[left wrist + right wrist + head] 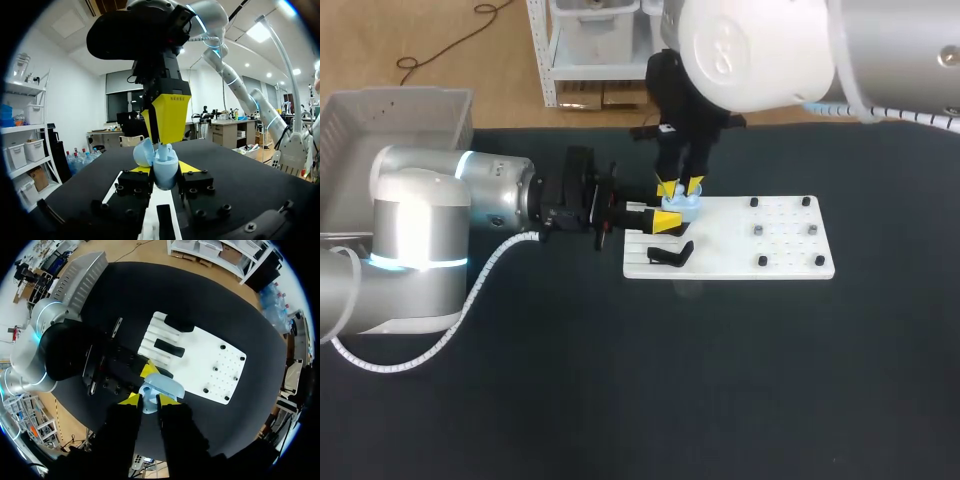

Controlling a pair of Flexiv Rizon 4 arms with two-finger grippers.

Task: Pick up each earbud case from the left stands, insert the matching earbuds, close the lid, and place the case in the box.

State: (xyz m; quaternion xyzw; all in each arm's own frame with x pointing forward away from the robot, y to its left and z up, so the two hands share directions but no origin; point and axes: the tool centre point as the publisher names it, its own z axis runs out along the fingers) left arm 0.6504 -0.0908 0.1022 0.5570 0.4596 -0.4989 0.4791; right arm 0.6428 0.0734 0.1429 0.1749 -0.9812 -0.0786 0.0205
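Observation:
A light blue earbud case [682, 207] with its lid [143, 152] swung open is held just above the left end of the white board [770, 245]. My left gripper [660, 218] comes in from the left and is shut on the case body [165, 171] from both sides. My right gripper [681, 187] hangs straight above the case, fingers pointing down. In the left wrist view a small light blue earbud [162, 152] sits pinched at its tips, reaching into the case. The right wrist view looks down on the case [162, 386] under its gripper [149, 402].
A black block [670, 253] lies on the board's slotted left part, and a second black piece [179, 324] shows at the board's edge. Small black pegs [806, 201] dot the board's right half. A grey bin [400, 120] stands at the far left.

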